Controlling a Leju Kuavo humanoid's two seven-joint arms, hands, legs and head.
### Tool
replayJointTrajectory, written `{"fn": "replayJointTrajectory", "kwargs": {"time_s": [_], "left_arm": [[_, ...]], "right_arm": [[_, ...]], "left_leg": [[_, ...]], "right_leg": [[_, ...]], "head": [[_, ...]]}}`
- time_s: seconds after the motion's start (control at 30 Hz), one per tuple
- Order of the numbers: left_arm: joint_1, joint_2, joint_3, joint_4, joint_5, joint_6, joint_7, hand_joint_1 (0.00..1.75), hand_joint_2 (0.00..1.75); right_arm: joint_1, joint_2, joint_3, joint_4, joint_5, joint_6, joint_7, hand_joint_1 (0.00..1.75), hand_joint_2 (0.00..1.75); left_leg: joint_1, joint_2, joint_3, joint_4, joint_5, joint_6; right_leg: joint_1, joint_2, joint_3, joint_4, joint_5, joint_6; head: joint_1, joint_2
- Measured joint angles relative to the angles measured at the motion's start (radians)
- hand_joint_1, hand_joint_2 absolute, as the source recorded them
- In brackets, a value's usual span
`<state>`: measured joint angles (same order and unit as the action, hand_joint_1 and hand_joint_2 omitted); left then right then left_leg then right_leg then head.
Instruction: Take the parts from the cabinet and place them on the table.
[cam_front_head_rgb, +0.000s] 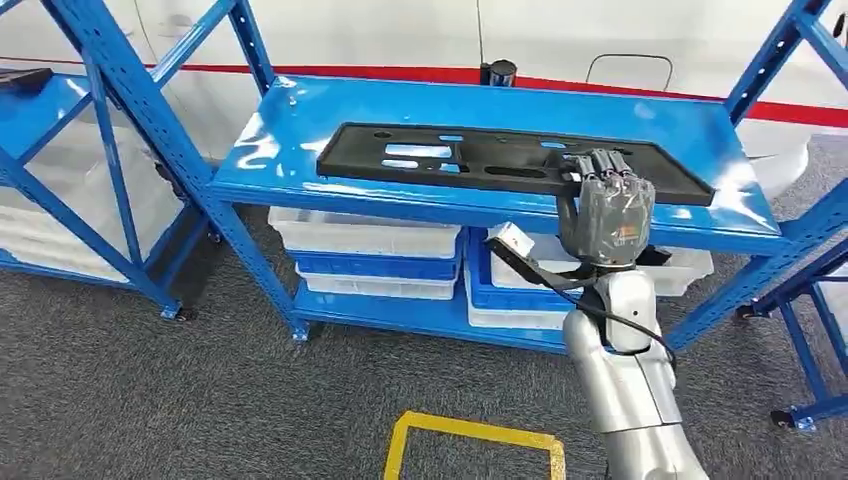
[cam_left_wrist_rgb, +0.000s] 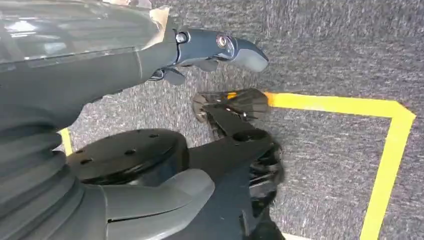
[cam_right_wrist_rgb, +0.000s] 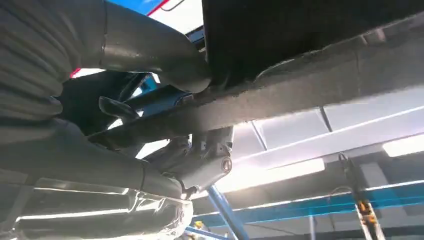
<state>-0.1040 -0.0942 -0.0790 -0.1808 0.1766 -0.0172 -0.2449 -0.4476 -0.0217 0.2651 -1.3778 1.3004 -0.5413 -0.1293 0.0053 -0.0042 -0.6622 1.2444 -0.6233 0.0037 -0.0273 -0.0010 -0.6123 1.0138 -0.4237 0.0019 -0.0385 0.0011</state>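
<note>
**Right hand on the black panel, nothing yet off the shelf**

Yellow floor tape (cam_front_head_rgb: 470, 437) marks a box on the grey carpet just in front of the robot, and from beside it the silver right arm rises toward the blue cabinet (cam_front_head_rgb: 250, 255). At the arm's end the right hand (cam_front_head_rgb: 603, 200) sits at the front edge of the top shelf (cam_front_head_rgb: 300, 120), its dark fingers (cam_front_head_rgb: 600, 165) lying over the near rim of the long black part (cam_front_head_rgb: 480, 160). From the wrist camera the thumb (cam_right_wrist_rgb: 160, 60) is pressed against one face of that part (cam_right_wrist_rgb: 300, 35) with fingers on the other side — so I judge the hand is grasping the panel's edge, though how firm the hold is I cannot say.

The part lies flat along the shelf, cut-outs showing blue through it, with most of its length reaching away to the robot's left. White bins (cam_front_head_rgb: 365, 240) sit stacked on the lower shelf.

The left hand (cam_left_wrist_rgb: 210, 50) hangs over the carpet, fingers apart, holding nothing.

As for progress — early going, by my reckoning. The part is gripped but not lifted, and the surface it is meant for is nowhere in my sight. Lifting, turning and setting down all remain.
</note>
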Motion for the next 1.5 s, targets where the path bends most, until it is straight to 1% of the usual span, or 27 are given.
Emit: {"fn": "replayJointTrajectory", "kwargs": {"time_s": [0.03,0.07,0.1,0.17,0.2,0.3,0.37,0.4,0.43,0.5,0.53,0.6,0.67,0.7,0.73,0.83,0.9,0.97,1.03,1.07,1.13,1.2,1.23,1.33,1.4,1.47,1.5], "left_arm": [[0.001,0.000,0.001,0.000,0.001,0.002,0.000,0.00,1.75],[0.002,0.000,0.002,0.000,0.002,0.003,0.000,0.00,1.75],[0.003,0.000,0.004,0.000,0.003,0.006,-0.001,0.00,1.75],[0.002,0.000,0.010,0.000,0.009,0.006,-0.005,0.00,1.75],[0.000,0.000,0.011,0.000,0.009,0.006,-0.006,0.00,1.75],[0.002,0.000,0.018,0.000,0.013,0.007,-0.013,0.00,1.75],[0.004,0.000,0.019,0.000,0.019,0.007,-0.016,0.00,1.75],[0.003,-0.001,0.020,0.000,0.019,0.007,-0.017,0.00,1.75],[0.003,-0.001,0.022,0.000,0.019,0.008,-0.017,0.00,1.75],[0.005,-0.001,0.023,0.000,0.019,0.008,-0.017,0.00,1.75],[0.006,-0.001,0.024,0.000,0.019,0.008,-0.018,0.00,1.75],[0.009,-0.002,0.026,0.000,0.021,0.008,-0.019,0.00,1.75],[0.011,-0.002,0.026,0.000,0.023,0.007,-0.021,0.00,1.75],[0.011,-0.003,0.026,0.000,0.023,0.007,-0.021,0.00,1.75],[0.011,-0.003,0.026,0.000,0.023,0.007,-0.023,0.00,1.75],[0.011,-0.005,0.027,0.000,0.023,0.006,-0.025,0.00,1.75],[0.014,-0.003,0.028,0.000,0.023,0.006,-0.025,0.00,1.75],[0.014,-0.003,0.032,0.000,0.022,0.007,-0.024,0.00,1.75],[0.014,-0.003,0.035,0.000,0.019,0.008,-0.023,0.00,1.75],[0.014,-0.003,0.036,0.000,0.019,0.008,-0.023,0.00,1.75],[0.013,-0.003,0.036,0.000,0.018,0.008,-0.021,0.00,1.75],[0.012,-0.002,0.036,0.000,0.013,0.008,-0.020,0.00,1.75],[0.009,-0.002,0.036,0.000,0.012,0.008,-0.020,0.00,1.75],[0.008,-0.002,0.036,0.000,0.012,0.008,-0.020,0.00,1.75],[0.008,-0.003,0.036,0.000,0.012,0.008,-0.019,0.00,1.75],[0.004,-0.002,0.036,0.000,0.012,0.008,-0.019,0.00,1.75],[0.004,-0.002,0.036,0.000,0.012,0.008,-0.019,0.00,1.75]], "right_arm": [[0.010,0.000,0.007,-0.007,-0.002,-0.002,-0.001,1.75,1.75],[0.021,0.000,0.013,-0.015,-0.004,-0.004,-0.003,1.75,1.75],[0.030,0.000,0.016,-0.021,-0.005,-0.005,-0.005,1.75,1.75],[0.042,-0.001,0.023,-0.037,-0.011,-0.005,-0.009,1.75,1.75],[0.044,-0.002,0.026,-0.043,-0.014,-0.005,-0.012,1.75,1.75],[0.047,-0.005,0.038,-0.050,-0.033,-0.007,-0.017,1.75,1.75],[0.049,-0.006,0.040,-0.051,-0.038,-0.008,-0.018,1.75,1.75],[0.050,-0.010,0.041,-0.051,-0.040,-0.008,-0.019,1.75,1.75],[0.049,-0.012,0.042,-0.051,-0.041,-0.008,-0.019,1.75,1.75],[0.052,-0.015,0.045,-0.050,-0.044,-0.008,-0.019,1.75,1.75],[0.055,-0.016,0.046,-0.050,-0.048,-0.008,-0.021,1.75,1.75],[0.057,-0.018,0.049,-0.049,-0.056,-0.009,-0.025,1.75,1.75],[0.056,-0.019,0.054,-0.049,-0.060,-0.010,-0.027,1.75,1.75],[0.055,-0.019,0.055,-0.049,-0.062,-0.011,-0.027,1.75,1.75],[0.053,-0.019,0.056,-0.048,-0.062,-0.012,-0.027,1.75,1.75],[0.056,-0.019,0.058,-0.045,-0.063,-0.018,-0.028,1.75,1.75],[0.053,-0.019,0.058,-0.042,-0.064,-0.020,-0.028,1.75,1.75],[0.053,-0.017,0.058,-0.042,-0.065,-0.022,-0.028,1.75,1.75],[0.055,-0.017,0.059,-0.042,-0.065,-0.022,-0.028,1.75,1.75],[0.058,-0.017,0.059,-0.042,-0.065,-0.022,-0.028,1.75,1.75],[0.064,-0.017,0.059,-0.042,-0.065,-0.023,-0.028,1.75,1.75],[0.067,-0.017,0.059,-0.042,-0.065,-0.024,-0.029,1.75,1.75],[0.067,-0.017,0.058,-0.043,-0.065,-0.024,-0.028,1.75,1.75],[0.066,-0.017,0.058,-0.043,-0.065,-0.026,-0.029,1.75,1.75],[0.066,-0.018,0.058,-0.043,-0.065,-0.026,-0.029,1.75,1.75],[0.066,-0.020,0.059,-0.043,-0.065,-0.027,-0.029,1.75,1.75],[0.068,-0.021,0.059,-0.042,-0.065,-0.027,-0.029,1.75,1.75]], "left_leg": [[0.003,0.000,-0.019,0.053,-0.018,-0.003],[0.005,0.001,-0.014,0.058,-0.008,-0.003],[0.006,0.001,0.015,0.015,0.022,-0.001],[0.005,0.001,0.123,-0.160,0.093,0.009],[0.004,0.000,0.170,-0.238,0.095,0.016],[-0.012,-0.001,0.162,-0.245,0.104,0.028],[-0.008,0.001,0.152,-0.259,0.128,0.046],[-0.004,0.005,0.150,-0.266,0.142,0.051],[-0.004,0.005,0.137,-0.267,0.154,0.063],[-0.006,0.005,0.109,-0.266,0.175,0.065],[-0.007,0.005,0.095,-0.264,0.184,0.065],[-0.009,0.005,0.070,-0.263,0.202,0.063],[-0.009,0.004,0.052,-0.258,0.214,0.057],[-0.009,0.004,0.045,-0.252,0.219,0.052],[-0.015,0.003,0.035,-0.248,0.223,0.046],[-0.011,0.004,0.030,-0.244,0.239,0.030],[-0.005,0.000,0.017,-0.230,0.226,0.016],[0.000,0.001,-0.011,-0.138,0.122,-0.001],[0.007,0.001,-0.053,0.010,0.033,-0.013],[0.009,0.001,-0.058,0.049,0.031,-0.016],[0.015,0.002,-0.009,0.005,0.084,-0.018],[0.016,0.002,0.114,-0.172,0.140,-0.012],[0.014,0.000,0.157,-0.244,0.119,-0.006],[-0.001,-0.004,0.152,-0.252,0.125,0.013],[0.007,0.002,0.149,-0.269,0.146,0.041],[0.002,0.006,0.128,-0.268,0.163,0.062],[-0.001,0.007,0.117,-0.267,0.171,0.063]], "right_leg": [[0.002,-0.001,-0.007,0.000,0.005,-0.003],[0.003,-0.002,-0.014,0.000,0.012,-0.002],[0.004,-0.001,-0.021,0.000,0.018,-0.001],[0.004,0.000,-0.031,0.000,0.030,0.006],[0.004,-0.001,-0.033,0.000,0.035,0.010],[0.004,-0.002,-0.035,-0.005,0.054,0.031],[0.006,-0.002,-0.037,-0.018,0.071,0.047],[0.005,-0.001,-0.051,-0.002,0.050,0.044],[0.006,-0.001,-0.070,0.039,0.001,0.032],[0.005,-0.001,-0.114,0.197,-0.101,0.020],[0.006,-0.001,-0.129,0.264,-0.125,0.023],[0.005,-0.001,-0.102,0.282,-0.113,0.041],[0.005,-0.001,0.009,0.138,-0.069,0.056],[0.005,-0.001,0.082,0.030,-0.064,0.053],[0.010,0.000,0.125,-0.024,-0.091,0.042],[0.016,0.001,0.104,-0.021,-0.081,0.032],[0.004,-0.002,0.096,-0.027,-0.066,0.011],[0.004,-0.004,0.081,-0.027,-0.052,-0.005],[0.005,-0.005,0.059,-0.025,-0.035,-0.005],[0.004,-0.004,0.049,-0.025,-0.029,-0.003],[0.003,-0.004,0.033,-0.024,-0.016,0.004],[0.001,-0.003,0.025,-0.023,-0.006,0.013],[0.003,-0.003,0.021,-0.022,-0.002,0.020],[0.002,-0.006,0.017,-0.024,0.015,0.044],[0.000,-0.005,0.009,-0.021,0.017,0.057],[0.001,-0.003,-0.036,0.071,-0.063,0.038],[0.001,-0.002,-0.066,0.160,-0.110,0.031]], "head": [[-0.002,0.000],[-0.001,0.000],[-0.002,0.000],[-0.003,0.000],[-0.005,0.000],[-0.006,0.000],[-0.006,0.000],[-0.006,0.000],[-0.001,0.000],[0.004,0.000],[0.005,0.000],[0.007,0.000],[0.009,0.000],[0.010,0.000],[0.009,0.000],[0.004,0.000],[0.007,0.000],[-0.005,0.000],[-0.006,0.000],[-0.007,0.000],[-0.007,0.000],[-0.008,0.000],[-0.009,0.000],[-0.011,0.000],[-0.010,0.000],[0.000,0.000],[0.003,0.000]]}}
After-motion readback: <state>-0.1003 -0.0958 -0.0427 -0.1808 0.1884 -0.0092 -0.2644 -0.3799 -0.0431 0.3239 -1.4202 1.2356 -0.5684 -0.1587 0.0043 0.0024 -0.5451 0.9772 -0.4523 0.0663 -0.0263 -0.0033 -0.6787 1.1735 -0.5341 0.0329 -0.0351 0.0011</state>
